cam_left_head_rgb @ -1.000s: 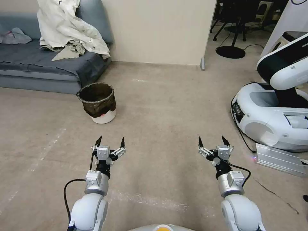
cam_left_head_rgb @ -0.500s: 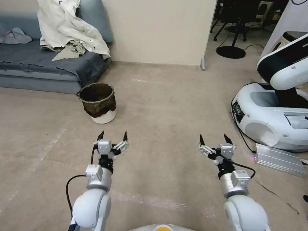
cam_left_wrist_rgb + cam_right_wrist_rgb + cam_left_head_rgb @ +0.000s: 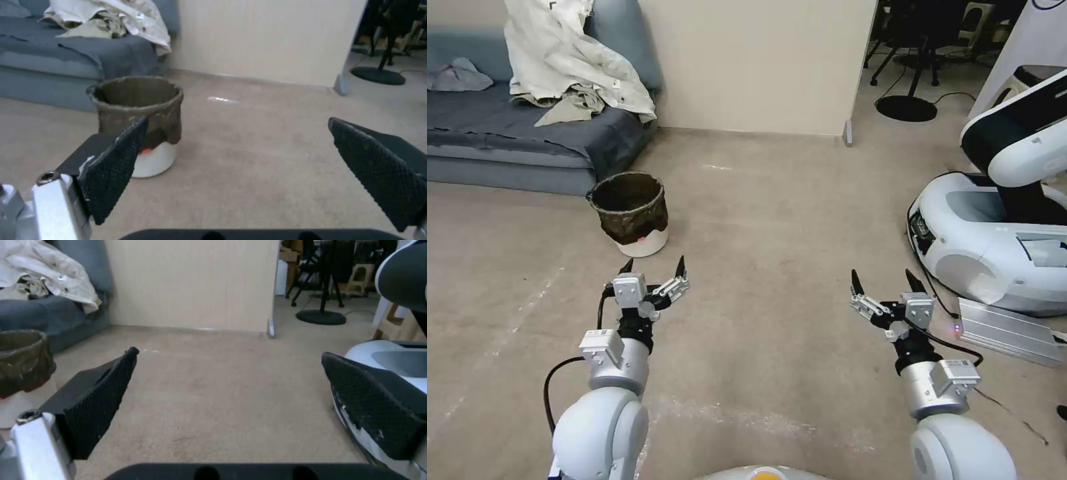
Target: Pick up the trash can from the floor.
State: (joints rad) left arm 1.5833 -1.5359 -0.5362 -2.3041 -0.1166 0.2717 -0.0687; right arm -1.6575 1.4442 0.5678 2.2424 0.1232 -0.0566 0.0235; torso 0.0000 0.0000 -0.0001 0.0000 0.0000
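The trash can (image 3: pixel 630 213), a small round white bin with a dark brown bag folded over its rim, stands upright on the beige floor (image 3: pixel 774 220) just in front of the sofa corner. It also appears in the left wrist view as the trash can (image 3: pixel 138 110) and at the edge of the right wrist view as the trash can (image 3: pixel 22 360). My left gripper (image 3: pixel 653 267) hovers open a short way in front of the bin, apart from it. Farther right, my right gripper (image 3: pixel 887 281) is open with nothing between its fingers.
A grey-blue sofa (image 3: pixel 527 133) with a crumpled white cloth (image 3: pixel 574 60) stands behind the bin. A beige partition wall (image 3: pixel 760 67) closes the back. Another white robot base (image 3: pixel 994 247) and a metal plate (image 3: pixel 1007 330) sit on the right. Open floor lies between.
Both arms have shifted: the left gripper and the right gripper moved mainly upward, with only a little sideways or forward movement. Both stayed open. The bin has not moved.
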